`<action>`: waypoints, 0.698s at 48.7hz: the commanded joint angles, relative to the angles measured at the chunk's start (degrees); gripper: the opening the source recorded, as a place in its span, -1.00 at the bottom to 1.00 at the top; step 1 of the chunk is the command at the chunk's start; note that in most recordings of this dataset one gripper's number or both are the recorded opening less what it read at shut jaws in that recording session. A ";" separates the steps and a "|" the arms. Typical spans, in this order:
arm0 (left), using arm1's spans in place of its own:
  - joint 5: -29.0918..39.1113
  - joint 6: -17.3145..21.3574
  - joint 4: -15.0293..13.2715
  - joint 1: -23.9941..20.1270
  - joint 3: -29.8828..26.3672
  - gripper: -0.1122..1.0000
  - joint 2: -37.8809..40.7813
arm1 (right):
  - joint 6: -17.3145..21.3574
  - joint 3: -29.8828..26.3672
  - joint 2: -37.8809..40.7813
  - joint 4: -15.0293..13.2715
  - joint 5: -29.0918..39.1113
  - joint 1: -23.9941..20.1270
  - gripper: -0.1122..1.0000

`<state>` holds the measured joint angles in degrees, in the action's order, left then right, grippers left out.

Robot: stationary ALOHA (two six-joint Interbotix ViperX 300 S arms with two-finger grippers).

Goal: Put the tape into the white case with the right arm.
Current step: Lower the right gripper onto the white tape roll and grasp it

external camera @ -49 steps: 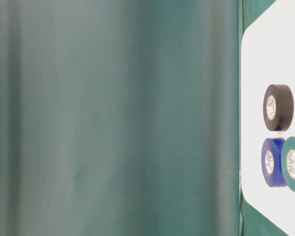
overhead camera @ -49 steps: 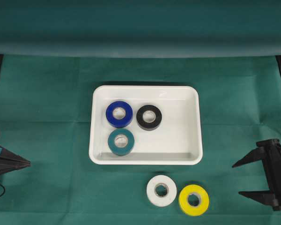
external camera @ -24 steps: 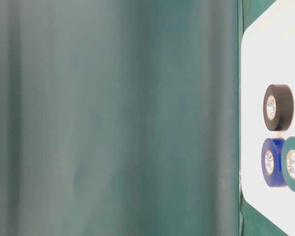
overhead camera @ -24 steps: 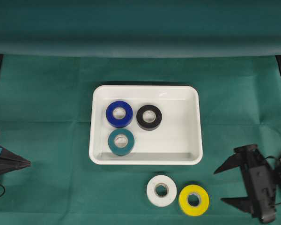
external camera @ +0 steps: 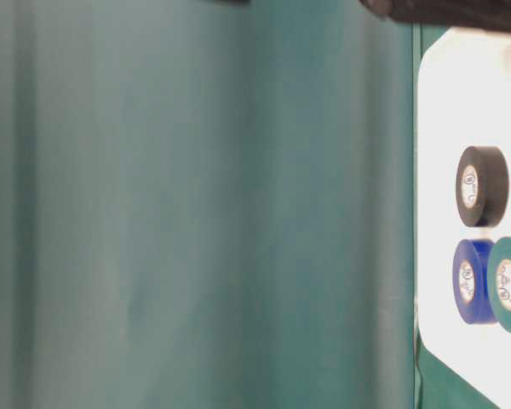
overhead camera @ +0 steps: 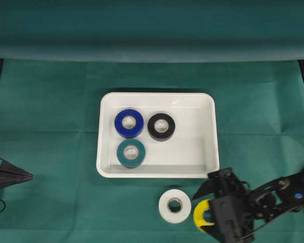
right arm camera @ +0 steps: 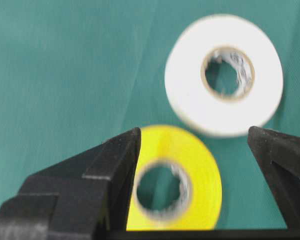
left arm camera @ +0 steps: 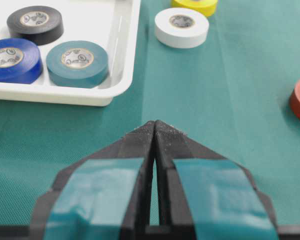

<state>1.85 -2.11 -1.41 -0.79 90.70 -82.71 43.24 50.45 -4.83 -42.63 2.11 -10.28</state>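
Right gripper spread wide over yellow tape, on cloth just below white case rim. White tape close beside. Left gripper pressed together, well apart.

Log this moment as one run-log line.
right end effector: open, over yellow tape | left end effector: shut, idle | white case: blue, black, teal rolls inside | white tape: on cloth

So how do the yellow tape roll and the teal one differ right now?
The yellow tape roll lies on the green cloth outside the white case, between the right gripper's open fingers; the teal tape roll sits inside the case, untouched. Both lie flat.
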 commanded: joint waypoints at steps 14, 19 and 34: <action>-0.35 0.09 0.00 -0.09 -0.79 -0.80 0.53 | 0.00 -8.35 6.59 -0.09 -0.79 0.00 0.28; -0.35 0.09 0.00 0.00 -0.70 -0.80 0.53 | 0.09 -9.05 7.47 -0.09 -0.79 -0.09 0.28; -0.35 0.09 0.00 0.00 -0.70 -0.80 0.44 | 0.09 -9.23 9.14 -0.09 -0.62 -0.09 0.28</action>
<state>1.76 -2.11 -1.41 -0.79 90.70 -82.71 43.24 42.36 4.48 -42.54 1.67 -10.20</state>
